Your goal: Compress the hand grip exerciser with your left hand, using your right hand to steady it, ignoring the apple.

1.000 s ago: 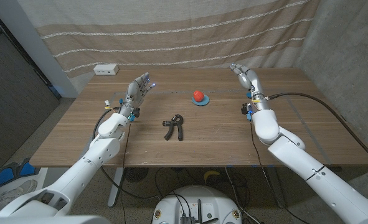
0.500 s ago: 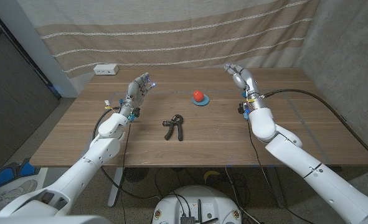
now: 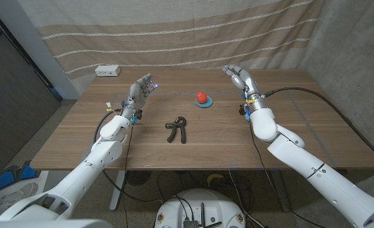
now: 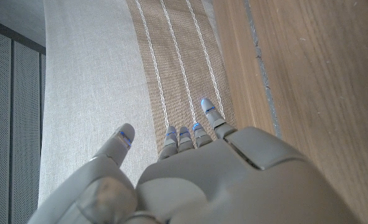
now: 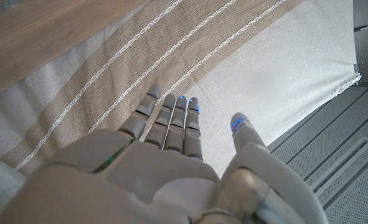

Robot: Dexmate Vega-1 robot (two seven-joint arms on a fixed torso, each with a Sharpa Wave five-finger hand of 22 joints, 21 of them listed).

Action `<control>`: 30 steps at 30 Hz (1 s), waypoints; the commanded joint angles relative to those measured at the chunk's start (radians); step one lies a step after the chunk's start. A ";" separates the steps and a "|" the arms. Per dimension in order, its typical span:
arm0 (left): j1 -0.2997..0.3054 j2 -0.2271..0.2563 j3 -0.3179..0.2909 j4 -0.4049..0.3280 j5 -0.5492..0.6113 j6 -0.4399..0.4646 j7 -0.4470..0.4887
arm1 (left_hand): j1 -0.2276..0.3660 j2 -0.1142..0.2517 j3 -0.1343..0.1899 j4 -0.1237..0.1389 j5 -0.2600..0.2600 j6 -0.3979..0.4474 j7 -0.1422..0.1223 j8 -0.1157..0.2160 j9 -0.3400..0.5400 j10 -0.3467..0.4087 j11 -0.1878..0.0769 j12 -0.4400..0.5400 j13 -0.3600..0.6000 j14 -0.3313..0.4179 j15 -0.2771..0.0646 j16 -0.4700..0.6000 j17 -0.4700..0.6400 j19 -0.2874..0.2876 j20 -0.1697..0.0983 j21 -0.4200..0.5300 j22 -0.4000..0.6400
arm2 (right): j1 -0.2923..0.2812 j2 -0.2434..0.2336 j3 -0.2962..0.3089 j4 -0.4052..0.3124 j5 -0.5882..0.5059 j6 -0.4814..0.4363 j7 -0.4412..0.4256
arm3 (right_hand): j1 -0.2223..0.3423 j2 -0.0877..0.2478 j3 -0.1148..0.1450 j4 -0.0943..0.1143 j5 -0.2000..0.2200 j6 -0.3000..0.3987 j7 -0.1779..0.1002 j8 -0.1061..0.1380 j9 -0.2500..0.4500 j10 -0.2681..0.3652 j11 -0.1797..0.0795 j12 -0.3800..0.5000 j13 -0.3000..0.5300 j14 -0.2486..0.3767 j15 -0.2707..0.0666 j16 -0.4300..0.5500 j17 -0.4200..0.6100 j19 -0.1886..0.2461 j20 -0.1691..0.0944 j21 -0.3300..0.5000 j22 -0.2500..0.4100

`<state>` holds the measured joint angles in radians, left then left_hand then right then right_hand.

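The black hand grip exerciser lies on the wooden table near its middle, untouched. My left hand is raised over the table's left side, behind and to the left of the exerciser, with fingers apart and nothing in it. My right hand is raised on the right, fingers close together and empty, behind and well right of the exerciser. Both wrist views look along the palms of the hands, the left hand and the right hand, toward the striped curtain.
A red apple sits on a small blue dish between the exerciser and my right hand. A white box stands at the table's back left. A striped curtain hangs behind the table.
My right hand has shifted a little to the left, toward the apple. The left hand and the exerciser have not moved.
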<state>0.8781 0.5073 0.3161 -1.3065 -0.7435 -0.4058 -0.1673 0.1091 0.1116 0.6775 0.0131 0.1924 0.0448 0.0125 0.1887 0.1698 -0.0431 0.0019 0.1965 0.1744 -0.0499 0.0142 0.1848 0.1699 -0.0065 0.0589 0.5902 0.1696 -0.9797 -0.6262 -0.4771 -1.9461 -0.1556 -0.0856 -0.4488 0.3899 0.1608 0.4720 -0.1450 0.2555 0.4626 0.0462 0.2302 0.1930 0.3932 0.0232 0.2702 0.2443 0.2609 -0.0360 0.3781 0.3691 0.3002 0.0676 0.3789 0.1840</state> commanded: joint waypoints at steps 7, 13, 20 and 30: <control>0.007 0.001 -0.005 0.001 -0.004 -0.004 0.000 | -0.013 0.012 0.005 -0.007 -0.001 0.012 0.000 -0.004 0.006 0.004 0.000 0.000 0.005 0.007 -0.002 -0.002 0.002 0.008 -0.001 -0.008 0.005 | 0.046 0.007 -0.050 0.014 -0.048 -0.020 0.037 | 0.012 0.004 0.003 -0.004 0.006 0.014 -0.005 0.006 0.005 0.011 -0.007 0.005 0.006 0.006 -0.013 0.009 0.005 0.011 0.002 -0.001 0.003; 0.004 -0.002 -0.007 0.012 -0.007 -0.011 -0.007 | -0.014 0.013 0.006 -0.008 -0.001 0.012 -0.001 -0.005 0.006 0.004 0.000 0.000 0.005 0.007 -0.002 -0.002 0.002 0.009 0.000 -0.010 0.005 | 0.068 0.015 -0.070 0.025 -0.068 -0.026 0.048 | 0.015 0.005 0.004 -0.005 0.007 0.019 -0.006 0.007 0.005 0.011 -0.012 0.004 0.007 0.005 -0.017 0.010 0.007 0.013 0.001 -0.001 0.003; -0.003 -0.008 -0.007 0.026 -0.015 -0.008 -0.015 | -0.016 0.013 0.006 -0.010 -0.001 0.012 -0.001 -0.005 0.006 0.004 0.001 0.000 0.005 0.007 -0.002 -0.002 0.002 0.010 0.000 -0.012 0.006 | 0.085 0.026 -0.091 0.035 -0.093 -0.038 0.049 | 0.019 0.006 0.005 -0.005 0.008 0.025 -0.010 0.007 0.005 0.016 -0.016 0.006 0.009 0.009 -0.023 0.014 0.010 0.016 -0.002 -0.001 0.003; -0.016 -0.011 -0.006 0.048 -0.018 -0.012 -0.034 | -0.018 0.013 0.006 -0.012 -0.001 0.012 -0.002 -0.005 0.006 0.005 0.000 -0.001 0.005 0.008 -0.002 -0.002 0.002 0.011 0.000 -0.016 0.006 | 0.109 0.042 -0.123 0.048 -0.122 -0.060 0.060 | 0.027 0.007 0.007 -0.007 0.010 0.033 -0.019 0.007 0.006 0.022 -0.023 0.007 0.011 0.015 -0.033 0.020 0.015 0.021 -0.008 0.000 0.004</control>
<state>0.8740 0.5009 0.3101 -1.2786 -0.7566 -0.4147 -0.1851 0.1028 0.1107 0.6816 0.0092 0.1925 0.0473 0.0101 0.1847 0.1749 -0.0431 0.0019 0.1965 0.1744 -0.0463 0.0107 0.1848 0.1698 -0.0012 0.0534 0.5768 0.1696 -0.8979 -0.5995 -0.5660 -1.9123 -0.2448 -0.1228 -0.4014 0.4019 0.1725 0.4763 -0.1492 0.2592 0.4866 0.0297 0.2302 0.1929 0.4111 0.0052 0.2702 0.2536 0.2664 -0.0414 0.3930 0.3784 0.3107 0.0642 0.3789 0.1839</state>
